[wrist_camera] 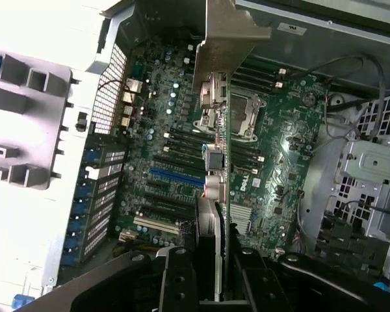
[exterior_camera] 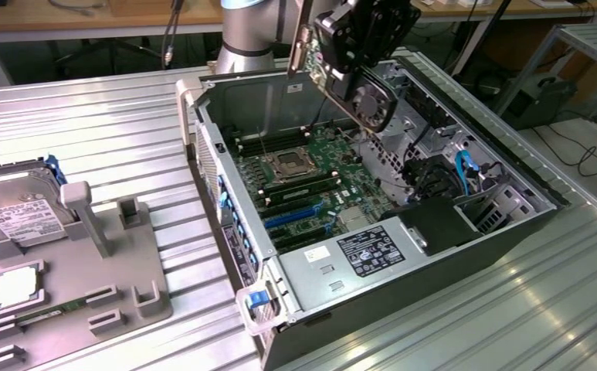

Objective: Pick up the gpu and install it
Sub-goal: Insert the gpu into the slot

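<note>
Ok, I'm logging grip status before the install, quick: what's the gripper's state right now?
gripper: closed, holding the thin flat dark circuit card with a pale metal bracket, the gpu, above the open computer case.

Thin, flat, dark gpu (exterior_camera: pixel 365 100) with a rounded black fan housing on one face and a narrow pale metal bracket strip (exterior_camera: pixel 300 50) along one end. Clamped in the jaws and held aloft, steeply tilted, bracket end uppermost. Hanging over the open computer case (exterior_camera: pixel 239 104), above the green motherboard (exterior_camera: pixel 324 182), touching no slot. Seen edge-on in the wrist view (wrist_camera: pixel 211 214), bracket (wrist_camera: pixel 224 45) farthest from the jaws.
</note>
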`<action>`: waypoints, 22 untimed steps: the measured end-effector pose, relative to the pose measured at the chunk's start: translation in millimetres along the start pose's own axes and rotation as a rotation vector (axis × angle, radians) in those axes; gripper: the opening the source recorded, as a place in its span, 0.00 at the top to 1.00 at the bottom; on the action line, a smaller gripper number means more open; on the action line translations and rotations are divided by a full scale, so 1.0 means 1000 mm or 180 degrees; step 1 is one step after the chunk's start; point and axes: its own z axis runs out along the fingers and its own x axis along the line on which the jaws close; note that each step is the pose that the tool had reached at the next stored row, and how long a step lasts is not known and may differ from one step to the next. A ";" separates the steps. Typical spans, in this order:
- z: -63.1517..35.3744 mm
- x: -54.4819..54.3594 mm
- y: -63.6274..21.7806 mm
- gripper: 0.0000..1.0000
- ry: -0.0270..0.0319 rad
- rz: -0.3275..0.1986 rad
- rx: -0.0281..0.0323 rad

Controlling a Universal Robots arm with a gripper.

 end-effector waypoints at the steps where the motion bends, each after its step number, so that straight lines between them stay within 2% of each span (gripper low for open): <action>1: 0.0000 0.000 0.0000 0.72 0.0001 -0.0029 0.0000; 22: 0.0001 0.000 -0.0003 0.72 0.0017 -0.0776 0.0002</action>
